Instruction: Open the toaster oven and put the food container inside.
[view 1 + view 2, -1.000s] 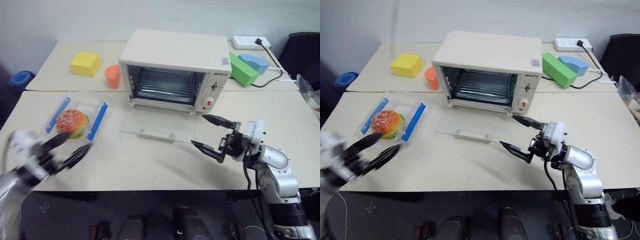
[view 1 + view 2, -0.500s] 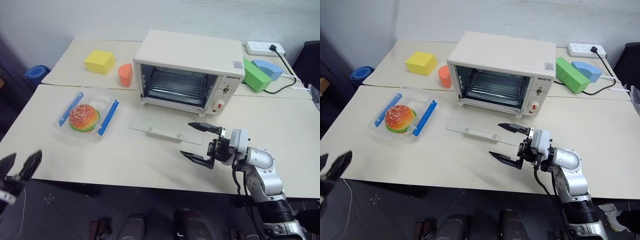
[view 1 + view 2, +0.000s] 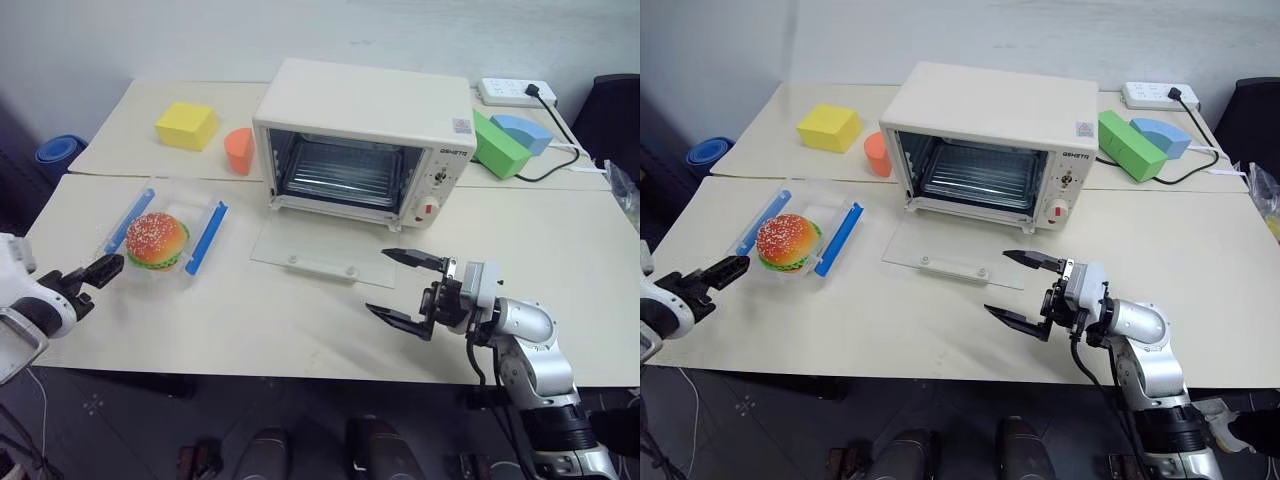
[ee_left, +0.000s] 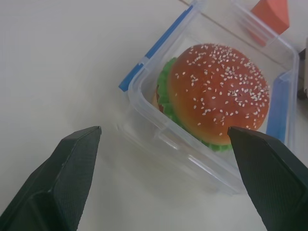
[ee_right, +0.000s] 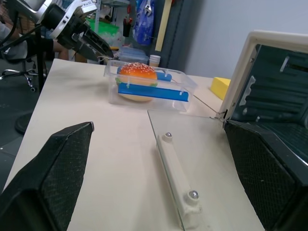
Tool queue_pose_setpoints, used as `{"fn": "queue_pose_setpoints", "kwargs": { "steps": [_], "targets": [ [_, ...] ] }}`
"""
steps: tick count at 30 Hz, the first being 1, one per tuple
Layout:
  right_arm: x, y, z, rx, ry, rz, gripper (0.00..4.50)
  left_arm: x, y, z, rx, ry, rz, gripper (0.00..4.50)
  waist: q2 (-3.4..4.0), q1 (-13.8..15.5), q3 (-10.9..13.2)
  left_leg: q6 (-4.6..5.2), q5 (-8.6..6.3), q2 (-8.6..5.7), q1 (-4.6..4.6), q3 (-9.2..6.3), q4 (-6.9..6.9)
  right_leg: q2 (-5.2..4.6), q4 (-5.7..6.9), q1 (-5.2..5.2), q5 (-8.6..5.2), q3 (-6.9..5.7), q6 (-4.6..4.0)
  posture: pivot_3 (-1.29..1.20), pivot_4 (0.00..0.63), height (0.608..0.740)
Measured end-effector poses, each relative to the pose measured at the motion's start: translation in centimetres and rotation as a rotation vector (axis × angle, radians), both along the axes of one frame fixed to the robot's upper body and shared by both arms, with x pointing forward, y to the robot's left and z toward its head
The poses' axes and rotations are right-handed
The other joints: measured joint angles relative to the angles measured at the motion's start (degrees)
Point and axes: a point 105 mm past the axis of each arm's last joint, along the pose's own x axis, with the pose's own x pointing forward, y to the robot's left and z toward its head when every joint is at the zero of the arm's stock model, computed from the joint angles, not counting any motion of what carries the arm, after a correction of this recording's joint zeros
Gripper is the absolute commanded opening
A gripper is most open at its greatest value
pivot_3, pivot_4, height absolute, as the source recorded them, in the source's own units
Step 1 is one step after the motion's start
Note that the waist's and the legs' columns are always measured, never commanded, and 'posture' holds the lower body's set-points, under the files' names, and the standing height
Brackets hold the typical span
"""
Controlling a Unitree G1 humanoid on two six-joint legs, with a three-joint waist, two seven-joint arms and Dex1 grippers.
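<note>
- Your toaster oven (image 3: 362, 140) stands at the back of the near table (image 3: 300, 330) with its glass door (image 3: 325, 255) dropped flat on the tabletop, white handle underneath. The cavity and wire rack are exposed, so the opening step looks done.
- The food container (image 3: 160, 236) lies on the table to the left of the door, well apart from the oven, toy hamburger (image 4: 217, 91) inside and a blue clip on each long side. Nothing touches it yet.
- Your left gripper (image 3: 88, 277) sits at the table's left edge just short of the container, fingers spread wide and empty. The left wrist view frames the box corner between them, which reads as lining up a grasp.
- Your right gripper (image 3: 405, 289) hangs in front of the door's near edge, fingers wide apart, holding nothing. It probably waits there to leave the opening free.
- Yellow block (image 3: 185, 125), orange piece (image 3: 238, 150) and green block (image 3: 497, 145) sit on the far table, out of the way.
</note>
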Motion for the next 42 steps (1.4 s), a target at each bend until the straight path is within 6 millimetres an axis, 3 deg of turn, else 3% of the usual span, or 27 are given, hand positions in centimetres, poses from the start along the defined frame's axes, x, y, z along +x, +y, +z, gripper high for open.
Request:
{"fn": "queue_pose_setpoints", "kwargs": {
  "steps": [3, 11, 22, 26, 28, 35, 42],
  "targets": [
    [0.0, 0.0, 0.2, 0.001, -0.009, -0.016, 4.5, 0.4, 0.3, -0.5, -0.011, 0.038, 0.019, 3.87, 0.0, -0.08, 0.0, -0.04, 0.01, 0.0, -0.05, 0.0, -0.01, 0.01, 0.01, -0.06, 0.0, 0.0, 0.0, 0.0, 0.15, 0.74],
    [0.1, 0.1, 0.4, 0.006, -0.02, -0.038, 4.5, 1.1, 0.7, -0.3, -0.013, 0.075, 0.004, 1.43, 0.0, -0.05, 0.0, -0.09, 0.04, -0.01, 0.01, 0.03, -0.02, 0.0, 0.04, -0.04, 0.0, 0.02, 0.0, 0.0, 0.15, 0.74],
    [0.3, 0.1, 0.5, 0.01, -0.021, -0.052, 4.5, 1.9, 1.8, -0.4, 0.036, 0.15, -0.03, 1.43, 0.0, -0.01, 0.0, -0.11, 0.05, -0.01, -0.01, 0.03, -0.09, -0.01, 0.01, -0.08, 0.0, 0.02, -0.01, 0.0, 0.15, 0.74],
    [0.3, 0.1, 0.4, 0.008, -0.02, -0.056, 4.5, 2.2, 2.0, -0.2, 0.076, 0.172, -0.059, 0.59, 0.0, -0.07, 0.0, -0.11, 0.06, -0.01, -0.01, 0.04, -0.12, -0.01, 0.0, -0.09, -0.01, 0.03, -0.01, 0.0, 0.15, 0.74],
    [0.3, 0.1, 0.4, 0.008, -0.019, -0.059, 4.5, 2.6, 2.1, 0.5, 0.094, 0.158, -0.071, 0.02, 0.0, -0.02, 0.0, -0.12, 0.06, -0.01, -0.02, 0.02, -0.13, -0.01, -0.01, -0.1, -0.01, 0.01, -0.01, 0.0, 0.15, 0.74],
    [0.5, 0.0, 0.3, 0.011, -0.003, -0.072, 4.5, 4.1, 1.9, 3.0, 0.194, 0.13, -0.157, 0.02, -0.01, -0.02, 0.0, -0.14, 0.08, -0.02, -0.1, 0.02, -0.15, -0.02, -0.02, -0.15, -0.01, 0.0, -0.01, 0.0, 0.15, 0.74],
    [0.4, -0.4, -0.2, 0.011, 0.021, -0.095, 4.5, 6.0, -0.6, 6.5, 0.214, 0.035, -0.3, 0.02, -0.01, 0.05, 0.0, -0.13, 0.07, -0.05, -0.16, 0.01, -0.14, -0.02, -0.04, -0.16, -0.01, -0.02, -0.01, 0.0, 0.15, 0.74]
  ]
}}
